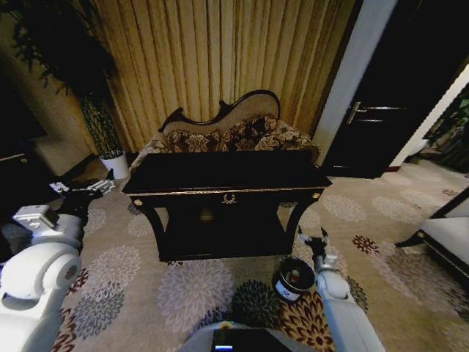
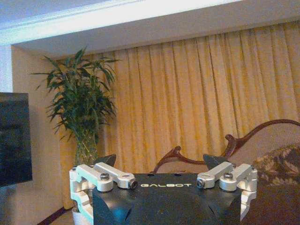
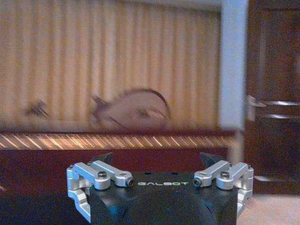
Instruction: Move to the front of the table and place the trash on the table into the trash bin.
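Observation:
The black glossy table (image 1: 227, 180) with gold trim stands straight ahead, a short way off across the carpet. Its top looks dark and I cannot make out the trash on it. The small black trash bin (image 1: 293, 279) sits on the floor by the table's front right leg. My right gripper (image 1: 314, 236) is moving fast at about table-top height, well above and beyond the bin, open with nothing held (image 3: 156, 158). In the right wrist view the table's gold edge (image 3: 117, 140) runs across at gripper height. My left gripper (image 1: 82, 188) is raised off the table's left end, open with nothing held (image 2: 160, 161).
A carved floral sofa (image 1: 234, 132) stands right behind the table against the curtains. A plant in a white pot (image 1: 116, 165) is at the back left. At the right edge is a light seat (image 1: 447, 238), and a dark door (image 1: 381, 117) lies beyond.

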`<state>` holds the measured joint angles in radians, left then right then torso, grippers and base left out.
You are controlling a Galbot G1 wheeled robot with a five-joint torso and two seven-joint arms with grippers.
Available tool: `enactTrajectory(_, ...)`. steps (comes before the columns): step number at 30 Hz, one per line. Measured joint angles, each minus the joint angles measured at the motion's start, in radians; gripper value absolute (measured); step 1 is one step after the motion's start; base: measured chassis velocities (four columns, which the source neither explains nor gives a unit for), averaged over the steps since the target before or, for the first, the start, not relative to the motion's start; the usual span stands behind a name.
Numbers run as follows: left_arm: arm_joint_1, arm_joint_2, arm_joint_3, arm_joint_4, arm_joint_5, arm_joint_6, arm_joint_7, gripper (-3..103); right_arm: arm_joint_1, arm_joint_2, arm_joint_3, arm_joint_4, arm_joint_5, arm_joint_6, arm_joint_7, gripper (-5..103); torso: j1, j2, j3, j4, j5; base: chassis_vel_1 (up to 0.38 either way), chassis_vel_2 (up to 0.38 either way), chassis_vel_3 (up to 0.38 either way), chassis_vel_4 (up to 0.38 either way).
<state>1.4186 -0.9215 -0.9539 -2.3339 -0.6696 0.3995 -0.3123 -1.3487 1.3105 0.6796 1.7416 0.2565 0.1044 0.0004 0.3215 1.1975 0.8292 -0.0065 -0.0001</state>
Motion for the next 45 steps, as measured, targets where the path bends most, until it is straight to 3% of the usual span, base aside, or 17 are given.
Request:
enactTrajectory(5, -0.001, -0.023, 0.036, -0.001, 0.028, -0.018, -0.001, 100, -0.099, 0.007, -0.097, 0.298, 0.017, -0.114, 0.000, 100, 0.000, 0.000, 0.000, -0.0002, 0.0002, 0.000, 0.000, 0.000, 0.000)
enactTrajectory(14, 0.005, -0.065, 0.061, 0.000, 0.046, -0.036, 0.018, 100, -0.150, -0.017, -0.142, 0.447, -0.024, -0.201, 0.000, 100, 0.000, 0.000, 0.000, 0.0000, 0.0001, 0.000, 0.000, 0.000, 0.000)
enactTrajectory(31, -0.020, -0.036, 0.071, 0.039, 0.070, -0.044, 0.030, 100, -0.161, -0.021, -0.084, 0.419, -0.023, -0.182, 0.000, 100, 0.000, 0.000, 0.000, -0.0002, 0.0001, 0.013, -0.013, -0.011, 0.012)
enactTrajectory(45, -0.023, -0.032, 0.076, 0.038, 0.073, -0.044, 0.030, 100, -0.159, -0.020, -0.073, 0.401, -0.025, -0.156, 0.000, 100, -0.001, 0.000, 0.000, -0.0001, 0.0000, 0.175, -0.166, -0.183, 0.179)
